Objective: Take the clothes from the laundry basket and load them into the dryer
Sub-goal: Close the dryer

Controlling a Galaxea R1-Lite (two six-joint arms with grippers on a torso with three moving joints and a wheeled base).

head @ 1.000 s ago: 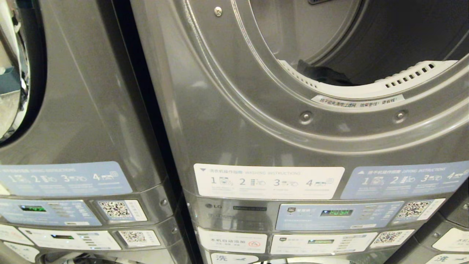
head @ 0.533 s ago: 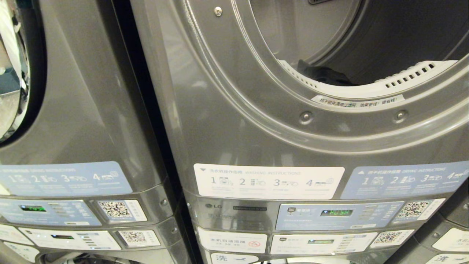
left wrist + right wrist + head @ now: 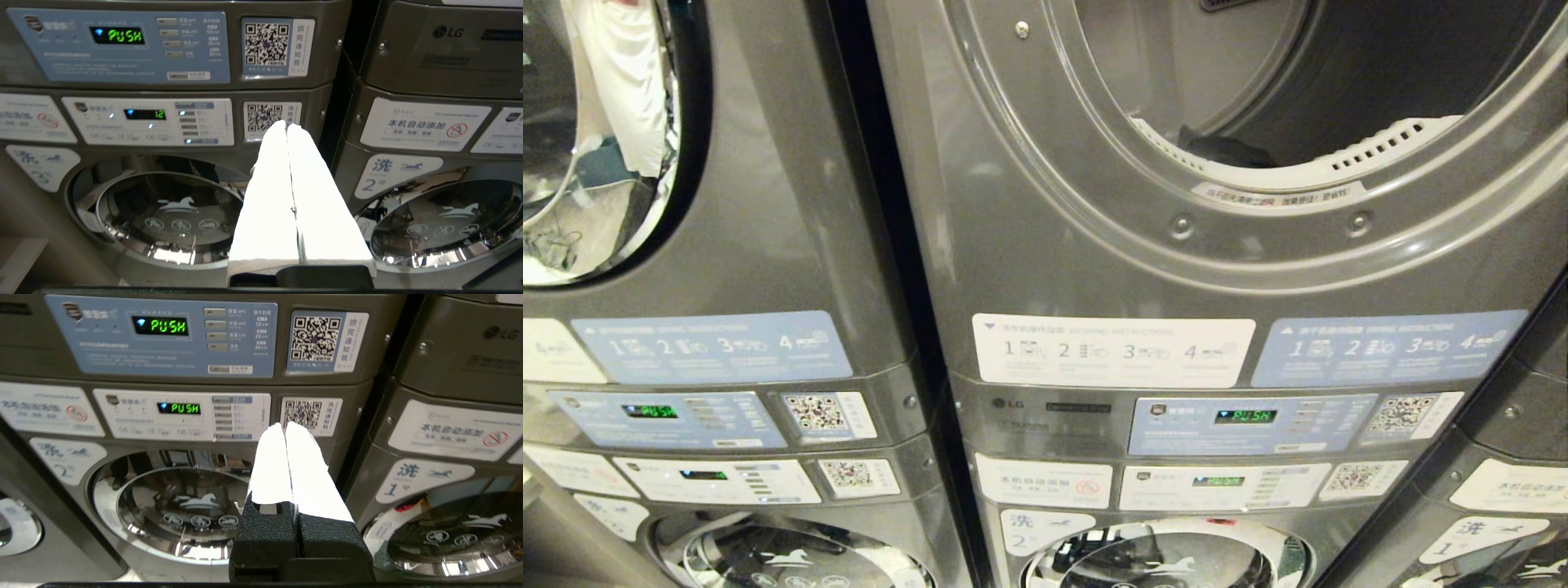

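The grey dryer fills the head view, its round opening uncovered and the drum visible. A dark piece of clothing lies just inside the drum, behind the white perforated rim. The laundry basket is out of view. Neither arm shows in the head view. My left gripper is shut with nothing in it and points at the lower washer's control panel. My right gripper is also shut and empty, level with a washer panel showing PUSH.
A second stacked machine stands to the left, with white cloth behind its round window. Chrome washer doors sit below the control panels. More washer doors are close in front of both grippers.
The whole head view has shifted: the camera has moved, so the machines sit higher and smaller and the lower washer doors now show. Nothing in the scene itself has moved.
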